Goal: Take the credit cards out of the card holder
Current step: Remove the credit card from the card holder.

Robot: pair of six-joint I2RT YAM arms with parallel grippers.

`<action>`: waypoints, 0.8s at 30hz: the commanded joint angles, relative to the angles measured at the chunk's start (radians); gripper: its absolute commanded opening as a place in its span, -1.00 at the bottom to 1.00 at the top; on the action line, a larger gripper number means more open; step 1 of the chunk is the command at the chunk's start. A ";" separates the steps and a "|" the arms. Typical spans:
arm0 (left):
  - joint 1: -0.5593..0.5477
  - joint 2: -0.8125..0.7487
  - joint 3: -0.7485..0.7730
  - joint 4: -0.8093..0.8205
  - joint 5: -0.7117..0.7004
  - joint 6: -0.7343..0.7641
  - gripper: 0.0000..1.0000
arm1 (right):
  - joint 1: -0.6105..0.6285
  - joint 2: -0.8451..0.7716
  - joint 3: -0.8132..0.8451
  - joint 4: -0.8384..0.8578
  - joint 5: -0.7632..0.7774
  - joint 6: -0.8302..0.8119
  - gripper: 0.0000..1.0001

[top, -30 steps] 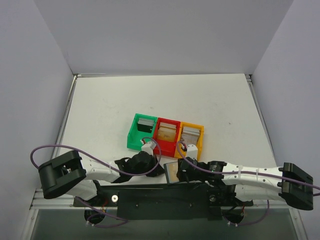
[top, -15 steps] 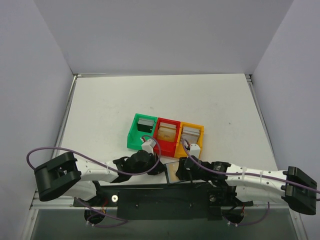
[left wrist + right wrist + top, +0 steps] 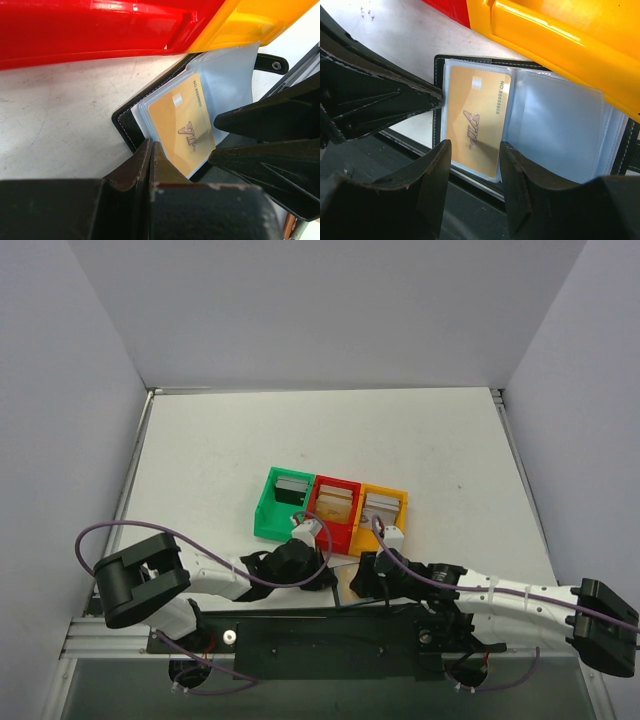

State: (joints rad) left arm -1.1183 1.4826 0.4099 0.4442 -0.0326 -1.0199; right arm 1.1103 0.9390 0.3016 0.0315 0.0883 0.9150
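Lying open on the table (image 3: 220,455), just in front of the box tray, close to the arms' bases: card holder (image 3: 555,125), black stitched cover, clear plastic sleeves fanned out inside.

- Credit card, gold (image 3: 475,125): sits flat in the sleeve at the holder's left end. It carries dark lettering and a printed number along one edge. Its far end is inside the sleeve; whether its near end has left the sleeve cannot be told.
- Neighbouring sleeves: pale and clear, with no card showing through them.
- Left gripper (image 3: 151,145): clenched, fingers pressed together with no gap. Its tips rest against the holder's left edge beside the gold card. Whether a fold of sleeve is nipped between them cannot be told.
- Right gripper (image 3: 476,148): released, fingers parted about a card's width. It straddles the near end of the gold card, one finger over each long side. Contact with the card cannot be judged.
- Box tray (image 3: 262,512): three joined open boxes, green, red and orange. Its red and orange fronts stand just beyond the holder.
- Cards in the boxes (image 3: 291,487): one leaning in each box, grey in green, tan-faced in red, pale grey in orange.
- Both arms: stretched low, wrists meeting over the holder.
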 commanded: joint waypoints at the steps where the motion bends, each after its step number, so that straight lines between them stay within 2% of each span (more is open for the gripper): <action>1: -0.005 0.018 0.033 0.045 0.011 0.017 -1.00 | -0.013 -0.011 -0.010 0.027 -0.016 0.002 -0.21; 24: -0.005 0.067 0.044 0.034 0.013 0.015 -1.00 | -0.067 -0.052 -0.087 0.102 -0.079 0.028 -0.21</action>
State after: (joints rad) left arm -1.1183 1.5215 0.4248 0.4755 -0.0208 -1.0164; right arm 1.0523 0.9115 0.2325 0.1047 0.0212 0.9264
